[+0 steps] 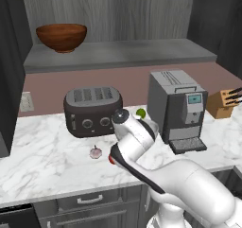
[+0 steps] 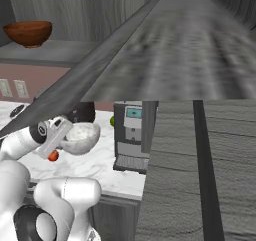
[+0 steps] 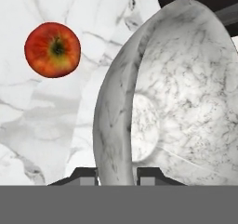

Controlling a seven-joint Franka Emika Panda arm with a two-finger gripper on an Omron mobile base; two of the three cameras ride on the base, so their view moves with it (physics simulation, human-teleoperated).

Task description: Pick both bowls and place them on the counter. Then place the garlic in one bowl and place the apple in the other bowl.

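The gripper (image 3: 117,174) is held low over the counter (image 1: 42,161), clamped on the white marbled bowl's (image 3: 186,93) rim. The apple (image 3: 52,49) is seen alongside; the garlic (image 1: 96,152) and brown bowl (image 1: 61,36) are seen from the left base view.

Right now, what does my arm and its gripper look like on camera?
The arm is glossy white with rounded, bulky links, dark grey joint bands and a grey cap on one joint. A black strip runs along the forearm. The gripper ends in two small dark fingers with lighter grey pads. No cables are visible.

A grey shelf (image 1: 142,52) runs above a dusty-pink backsplash (image 1: 127,83), with grey drawers (image 1: 90,201) below.
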